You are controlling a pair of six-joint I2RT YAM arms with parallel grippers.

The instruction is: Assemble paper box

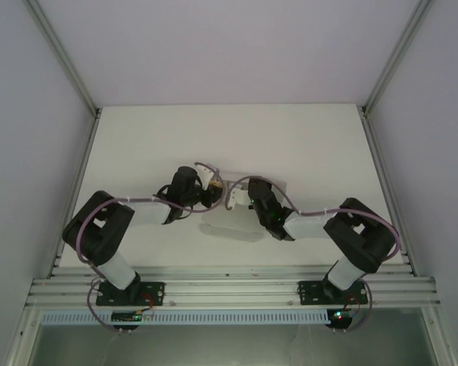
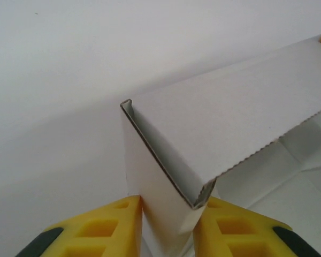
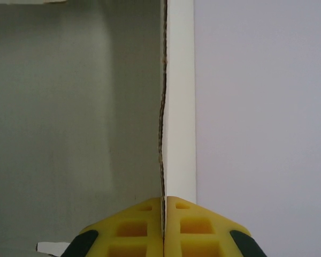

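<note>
Looks like the wall-folding stage for the paper box [image 2: 230, 123], found part-formed about mid-surface [image 1: 137, 145], with one wall up and a serrated-edged panel not yet tucked. Straddled at a doubled corner wall by the left gripper [image 2: 168, 222], not yet closed on either face of the card. Nipped along a thin upright panel edge by the right gripper [image 3: 164, 214], pressed together with only the card's thickness between. To do this step well, probably best to use the left grip as a steady anchor and fold with the right alone. Turn the panel about its crease rather than pulling outward, so as not to drag the box across the surface or bow the thin card. Squeeze lightly; crush marks likely otherwise. Check for a square corner before pressing home. Release only once the fold holds by itself.
</note>
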